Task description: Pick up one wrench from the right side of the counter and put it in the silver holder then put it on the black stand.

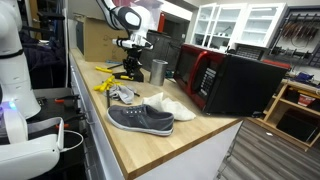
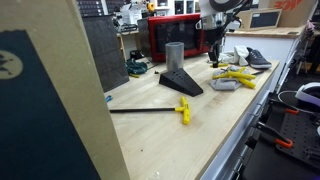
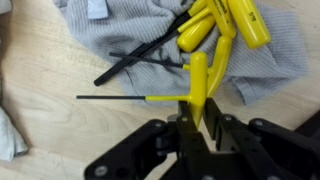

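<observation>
Ok so in the wrist view the pincer (image 3: 201, 126) is clamping onto the yellow T-handle of the wrench (image 3: 197, 85), and the thin dark shaft is sticking out sideways over the bare wooden surface (image 3: 40, 130). Just behind it a crumpled grey cloth (image 3: 150, 35) is carrying a bunch of yellow-handled tools (image 3: 232, 20) and a couple of black hex keys (image 3: 145, 58), so it's getting crowded around there.

In an exterior view the silver holder (image 2: 174, 55) is standing just beside the black stand (image 2: 183, 83), both apart from that pile. A spare T-handle tool (image 2: 150, 110) is lying alone nearer the camera. A grey sneaker (image 1: 140, 119) and a white cloth (image 1: 176, 104) are sitting further along, and a microwave (image 1: 232, 82) is sitting at the back.

In both exterior views the gripped wrench is too small to make out. The wrist frame is cutting off the pincer's body.
</observation>
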Robot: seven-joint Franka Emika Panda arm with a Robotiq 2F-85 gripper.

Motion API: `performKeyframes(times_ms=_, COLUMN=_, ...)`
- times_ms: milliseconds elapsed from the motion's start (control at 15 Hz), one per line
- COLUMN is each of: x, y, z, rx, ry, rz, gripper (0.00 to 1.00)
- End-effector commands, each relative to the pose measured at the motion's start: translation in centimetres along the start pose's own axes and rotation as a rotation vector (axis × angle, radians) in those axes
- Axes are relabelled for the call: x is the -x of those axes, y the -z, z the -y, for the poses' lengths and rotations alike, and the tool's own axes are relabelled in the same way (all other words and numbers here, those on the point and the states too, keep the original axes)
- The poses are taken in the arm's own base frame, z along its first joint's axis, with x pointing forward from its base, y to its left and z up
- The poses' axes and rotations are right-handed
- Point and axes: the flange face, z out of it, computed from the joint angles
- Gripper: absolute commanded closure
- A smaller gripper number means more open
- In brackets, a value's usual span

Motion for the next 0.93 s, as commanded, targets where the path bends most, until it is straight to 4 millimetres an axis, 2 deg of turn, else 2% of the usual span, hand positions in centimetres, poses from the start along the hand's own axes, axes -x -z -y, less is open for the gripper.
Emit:
performKeyframes(times_ms=0, x=-0.2, y=4.8, z=-0.1, rx=-0.004, ry=-0.033, rz=-0.09, gripper=0.95)
performKeyframes(times_ms=200, x=-1.4, y=8.6, z=-0.3, rx=-0.069, ry=-0.057, rz=-0.196, gripper=0.95)
performKeyframes(times_ms=400, x=-3.5, y=12.1, z=-0.3, rx=-0.15, ry=-0.069, rz=-0.314, gripper=0.95)
performKeyframes(times_ms=667, x=-6.1, y=15.3, z=-1.2, rx=-0.251, ry=-0.072, rz=-0.439, gripper=0.95)
performKeyframes(times_ms=867, x=-7.9, y=16.9, z=-1.6, rx=-0.312, ry=-0.062, rz=-0.506, gripper=0.95)
